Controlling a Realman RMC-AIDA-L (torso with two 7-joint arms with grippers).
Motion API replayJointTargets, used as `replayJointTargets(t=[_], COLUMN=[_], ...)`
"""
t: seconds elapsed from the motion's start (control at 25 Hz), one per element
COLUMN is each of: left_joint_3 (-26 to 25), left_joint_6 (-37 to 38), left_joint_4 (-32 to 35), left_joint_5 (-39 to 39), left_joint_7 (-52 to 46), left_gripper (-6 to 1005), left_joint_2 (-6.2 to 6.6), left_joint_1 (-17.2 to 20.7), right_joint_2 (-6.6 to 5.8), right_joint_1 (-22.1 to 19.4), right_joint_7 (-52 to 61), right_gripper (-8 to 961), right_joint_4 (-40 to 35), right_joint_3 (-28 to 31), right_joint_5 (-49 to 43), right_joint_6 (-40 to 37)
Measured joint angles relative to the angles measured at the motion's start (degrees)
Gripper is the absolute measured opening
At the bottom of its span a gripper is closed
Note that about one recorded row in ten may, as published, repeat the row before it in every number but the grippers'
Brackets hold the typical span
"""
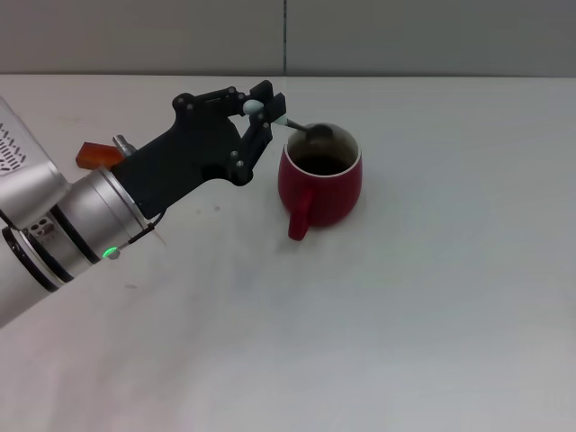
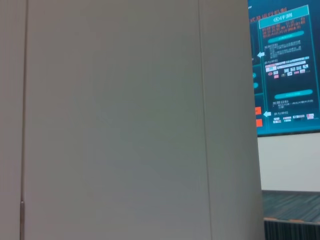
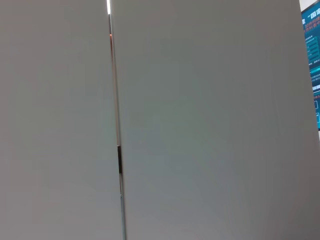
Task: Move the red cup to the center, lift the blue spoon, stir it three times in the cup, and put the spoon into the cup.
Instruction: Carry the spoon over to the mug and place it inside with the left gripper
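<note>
- My left pincer (image 1: 266,110) reaches in over the white table (image 1: 432,297) from my left side, its black fingers pressed on the pale handle of the spoon (image 1: 301,129).
- The spoon runs from my fingertips across to the cup (image 1: 320,177); its grey bowl sits at the cup's white rim on the far edge, over the dark inside.
- Whether the spoon's bowl touches the rim or hangs just above it, I cannot tell.
- The cup stands upright on the table, a little back of the middle of the head view, its thick red handle pointing toward me and slightly to my left.
- My left arm's silver sleeve (image 1: 54,225) fills the lower-left of the head view, with a small green light (image 1: 109,253) glowing at the joint.
- Behind my left pincer, near the table's far-left side, an orange block (image 1: 97,154) peeks out, partly hidden by the arm.
- My left wrist camera faces away from the table: a grey wall panel (image 2: 125,120), and beside it a blue screen (image 2: 287,70) with text too small to read.
- My right wrist camera shows grey panels (image 3: 210,120) split by a thin seam; my right pincer does not show in any view.
</note>
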Motion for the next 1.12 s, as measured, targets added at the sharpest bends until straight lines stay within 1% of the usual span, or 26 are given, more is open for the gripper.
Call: replayJointTargets(t=[0.36,0.72,0.92,1.12], left_joint_3=[1.2,1.4,1.4,1.7], left_joint_6=[-3.8,-10.2,-12.2,-12.3], left_joint_4=[0.7,0.7,1.0,1.5], left_joint_5=[0.1,0.1,0.1,0.1], left_joint_7=[1.9,6.4,6.9,7.0], left_gripper=[145,145,145,144], left_joint_2=[-0.79,-2.09,-2.50,-2.79], left_joint_1=[-1.8,-4.6,-5.5,-6.1], right_joint_2=[0.00,0.00,0.00,0.00], right_joint_1=[-0.1,-0.3,-0.7,-0.7], right_joint_7=[0.0,0.0,0.1,0.1], right_gripper=[776,776,776,776], right_joint_4=[0.0,-0.1,-0.1,-0.1], right_joint_3=[0.0,0.0,0.0,0.0], right_joint_5=[0.0,-0.1,-0.1,-0.1], right_joint_6=[0.0,0.0,0.0,0.0])
